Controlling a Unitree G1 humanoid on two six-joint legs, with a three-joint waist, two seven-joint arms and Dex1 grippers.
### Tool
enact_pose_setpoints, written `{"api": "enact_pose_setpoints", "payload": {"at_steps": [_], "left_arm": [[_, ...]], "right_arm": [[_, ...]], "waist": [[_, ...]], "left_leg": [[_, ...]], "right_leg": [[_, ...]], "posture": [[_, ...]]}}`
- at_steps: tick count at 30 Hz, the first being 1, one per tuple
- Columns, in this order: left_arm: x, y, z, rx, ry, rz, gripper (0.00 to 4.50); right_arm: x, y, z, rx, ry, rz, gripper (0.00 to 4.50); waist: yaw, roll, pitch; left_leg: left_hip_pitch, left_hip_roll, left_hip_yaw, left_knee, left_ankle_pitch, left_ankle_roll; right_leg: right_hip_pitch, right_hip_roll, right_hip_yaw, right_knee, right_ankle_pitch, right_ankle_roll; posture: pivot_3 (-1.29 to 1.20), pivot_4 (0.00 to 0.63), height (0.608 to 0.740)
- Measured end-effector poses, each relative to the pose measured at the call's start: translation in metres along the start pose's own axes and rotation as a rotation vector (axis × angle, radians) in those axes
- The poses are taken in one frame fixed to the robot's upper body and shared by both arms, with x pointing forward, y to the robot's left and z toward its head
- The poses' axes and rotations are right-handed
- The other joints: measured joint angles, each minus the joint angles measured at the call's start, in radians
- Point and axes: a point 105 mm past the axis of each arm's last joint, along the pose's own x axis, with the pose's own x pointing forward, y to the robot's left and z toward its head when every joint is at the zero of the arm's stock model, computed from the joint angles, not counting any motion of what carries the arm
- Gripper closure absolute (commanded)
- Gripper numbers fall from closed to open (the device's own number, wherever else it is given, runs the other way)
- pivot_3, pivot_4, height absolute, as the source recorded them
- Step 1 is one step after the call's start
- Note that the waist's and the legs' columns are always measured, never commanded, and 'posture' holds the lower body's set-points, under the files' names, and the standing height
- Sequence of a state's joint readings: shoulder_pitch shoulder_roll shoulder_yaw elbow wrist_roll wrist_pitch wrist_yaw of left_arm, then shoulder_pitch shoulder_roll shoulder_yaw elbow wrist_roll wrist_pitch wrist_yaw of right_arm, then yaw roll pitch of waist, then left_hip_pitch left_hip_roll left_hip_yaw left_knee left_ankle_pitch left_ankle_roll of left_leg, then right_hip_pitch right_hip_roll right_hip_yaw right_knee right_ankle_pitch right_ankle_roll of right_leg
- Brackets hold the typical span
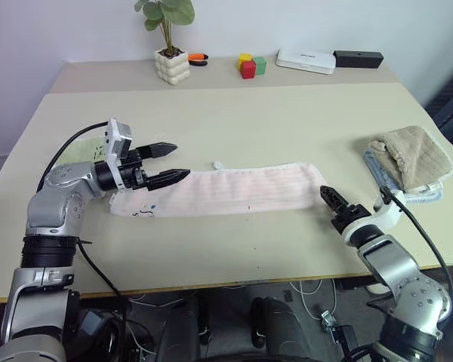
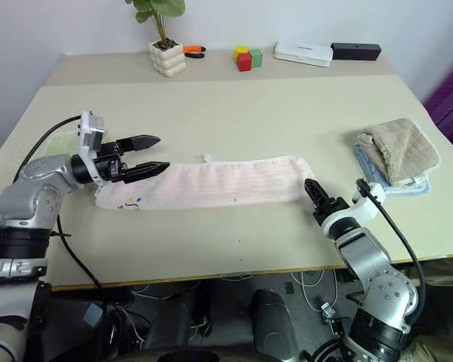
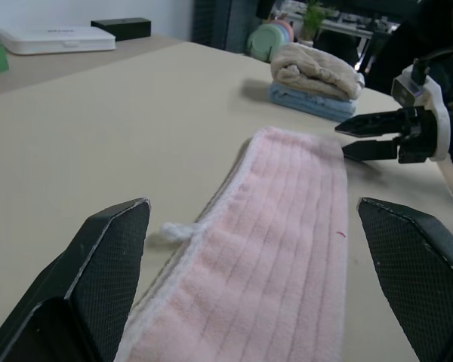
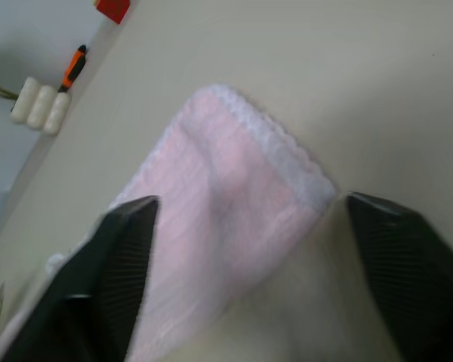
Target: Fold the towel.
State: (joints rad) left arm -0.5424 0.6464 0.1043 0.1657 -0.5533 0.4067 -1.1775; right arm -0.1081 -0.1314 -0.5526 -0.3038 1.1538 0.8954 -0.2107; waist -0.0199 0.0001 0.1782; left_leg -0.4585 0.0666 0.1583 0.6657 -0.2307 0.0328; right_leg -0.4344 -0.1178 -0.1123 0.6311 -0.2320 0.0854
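The pink towel (image 1: 226, 192) lies flat lengthwise on the table (image 1: 249, 121), folded into a long strip. We judge we are lining up a grasp: left gripper (image 1: 171, 161) spread above one end, right gripper (image 1: 331, 199) part-open at the other. Next, pinch the right end.

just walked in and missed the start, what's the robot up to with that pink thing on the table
The robot is set up to fold the pink towel, which lies flat in a long strip across the table. Its left gripper hovers open over the towel's left end, near the small dark mark. Its right gripper sits at the towel's right end, fingers apart, with nothing held. A lengthwise fold has already been made.
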Motion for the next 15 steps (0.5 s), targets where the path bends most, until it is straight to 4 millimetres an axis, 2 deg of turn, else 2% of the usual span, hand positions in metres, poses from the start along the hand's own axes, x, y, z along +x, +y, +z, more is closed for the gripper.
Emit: {"api": "enact_pose_setpoints", "payload": {"at_steps": [2,4,6,9,15], "left_arm": [[0.0,-0.002,0.0,0.006,0.0,0.003,0.0],[-0.002,0.0,0.0,0.002,-0.006,0.024,0.0],[-0.003,0.001,0.001,0.003,-0.015,0.041,0.0],[-0.006,0.004,0.003,0.007,-0.026,0.065,0.0],[-0.003,0.003,0.0,-0.005,-0.042,0.07,0.0]], "right_arm": [[0.008,0.002,-0.003,0.023,0.018,0.008,3.31],[0.013,0.01,0.002,0.048,0.003,0.034,4.34],[0.018,0.013,0.01,0.08,-0.027,0.042,4.43],[0.02,0.006,0.019,0.103,-0.056,0.017,4.43],[0.013,-0.011,0.051,0.002,-0.149,-0.069,4.43]], "waist": [[0.0,0.0,0.0],[0.001,0.0,0.0],[0.001,0.0,0.0],[0.009,0.0,0.0],[0.007,0.0,0.0]], "left_leg": [[0.0,0.0,0.0,0.0,0.0,0.0],[0.0,0.0,0.0,0.0,0.0,0.0],[0.0,0.0,0.0,0.0,0.0,0.0],[0.0,0.0,0.0,0.0,0.0,0.0],[0.0,-0.001,0.0,0.0,0.0,0.0]], "right_leg": [[0.0,0.0,0.0,0.0,0.0,0.0],[0.0,0.0,0.0,0.0,0.0,0.0],[0.0,0.0,0.0,0.0,0.0,0.0],[0.0,0.0,0.0,0.0,0.0,0.0],[0.0,0.0,0.0,0.0,0.0,0.001]], "posture": [[0.0,0.15,0.74],[0.0,0.15,0.74],[0.0,0.15,0.74],[0.0,0.15,0.74],[0.0,0.15,0.74]]}}
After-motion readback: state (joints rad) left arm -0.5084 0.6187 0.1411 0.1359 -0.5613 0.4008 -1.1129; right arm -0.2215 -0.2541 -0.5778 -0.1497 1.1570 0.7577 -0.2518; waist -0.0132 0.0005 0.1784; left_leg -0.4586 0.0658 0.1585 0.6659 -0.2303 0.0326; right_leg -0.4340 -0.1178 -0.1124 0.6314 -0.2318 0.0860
